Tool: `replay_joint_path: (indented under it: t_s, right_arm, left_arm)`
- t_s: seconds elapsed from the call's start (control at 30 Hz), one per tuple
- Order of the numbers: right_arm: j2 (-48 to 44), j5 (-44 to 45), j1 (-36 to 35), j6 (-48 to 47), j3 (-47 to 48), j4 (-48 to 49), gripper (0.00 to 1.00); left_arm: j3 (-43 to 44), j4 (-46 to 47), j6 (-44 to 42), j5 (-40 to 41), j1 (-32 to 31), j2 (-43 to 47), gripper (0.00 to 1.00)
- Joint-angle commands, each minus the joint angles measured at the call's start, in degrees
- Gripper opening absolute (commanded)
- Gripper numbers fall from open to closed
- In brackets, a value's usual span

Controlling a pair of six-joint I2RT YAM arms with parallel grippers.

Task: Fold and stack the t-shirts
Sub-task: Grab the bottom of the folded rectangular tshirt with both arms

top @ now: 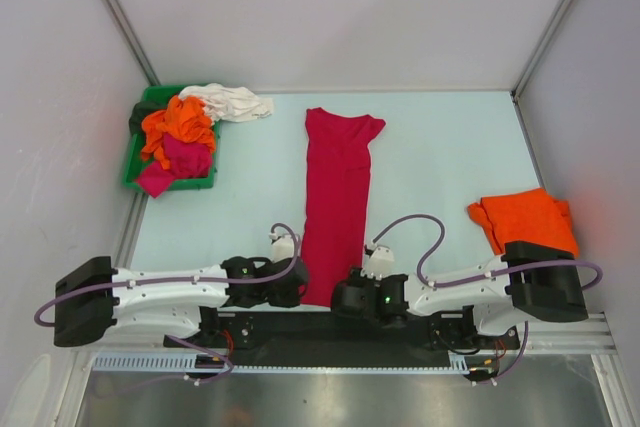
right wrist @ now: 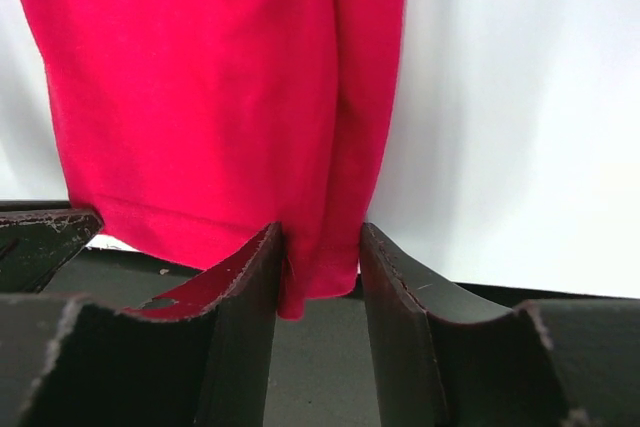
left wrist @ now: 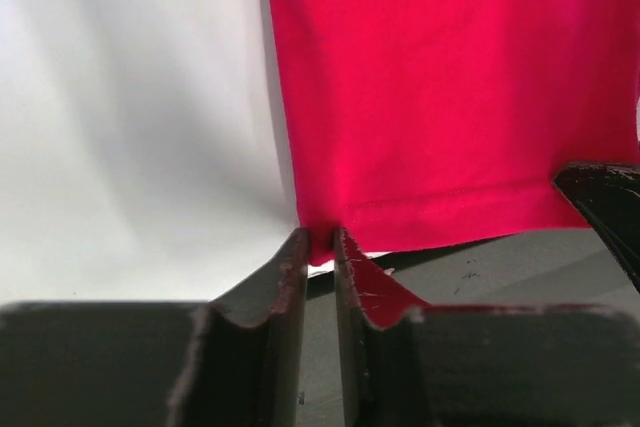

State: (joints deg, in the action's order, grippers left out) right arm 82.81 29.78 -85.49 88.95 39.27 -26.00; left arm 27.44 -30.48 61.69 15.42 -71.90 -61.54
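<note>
The crimson t-shirt (top: 335,197) lies as a long narrow strip down the middle of the table, collar end far, hem near. My left gripper (top: 296,285) sits at the hem's left corner; in the left wrist view its jaws (left wrist: 320,240) stand narrow, pinching the corner of the red cloth (left wrist: 450,87). My right gripper (top: 340,299) is at the hem's right corner. There the jaws (right wrist: 320,237) straddle the folded edge of the shirt (right wrist: 200,87), with a gap left on the right side. A folded orange t-shirt (top: 522,219) lies at the right.
A green bin (top: 135,162) at the far left holds crumpled orange (top: 180,125) and magenta (top: 185,159) shirts and a dark one (top: 145,112). A white shirt (top: 228,102) spills over its far rim. Walls close the table on three sides.
</note>
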Motion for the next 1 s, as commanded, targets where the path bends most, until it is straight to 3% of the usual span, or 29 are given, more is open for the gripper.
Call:
replay_joint_path:
  t_s: [0.0, 0.2, 0.33, 0.4, 0.53, 0.8, 0.97]
  right_arm:
    - [2.2, -3.4, -1.4, 3.0, -3.0, -10.5, 0.43]
    - [2.4, -3.0, -1.4, 3.8, -2.7, -11.7, 0.43]
    - [3.0, -3.1, -1.4, 3.7, -2.4, -12.2, 0.42]
    - [3.0, -3.1, -1.4, 3.9, -2.4, -12.8, 0.38]
    - [2.9, -3.0, -1.6, 4.4, -2.0, -14.3, 0.12]
    - [3.9, -2.7, -2.0, 4.7, -0.9, -16.4, 0.0]
    - [3.6, -2.8, -2.0, 4.7, -1.3, -16.4, 0.0]
  left_arm:
    - [-0.8, 1.4, 1.2, -1.2, -0.5, -0.3, 0.11]
    - [-0.7, 1.6, 1.4, -1.9, -0.5, -2.0, 0.0]
    - [-1.1, 2.1, 1.5, -2.1, -0.6, -2.2, 0.0]
    - [-1.1, 2.2, 1.6, -2.2, -0.5, -2.2, 0.0]
    - [-1.2, 2.4, 1.8, -2.1, -0.6, -2.0, 0.0]
    - [-0.8, 2.5, 2.1, -1.9, -0.6, -2.9, 0.0]
    - [-0.3, 2.5, 1.9, -1.7, -0.6, -3.7, 0.0]
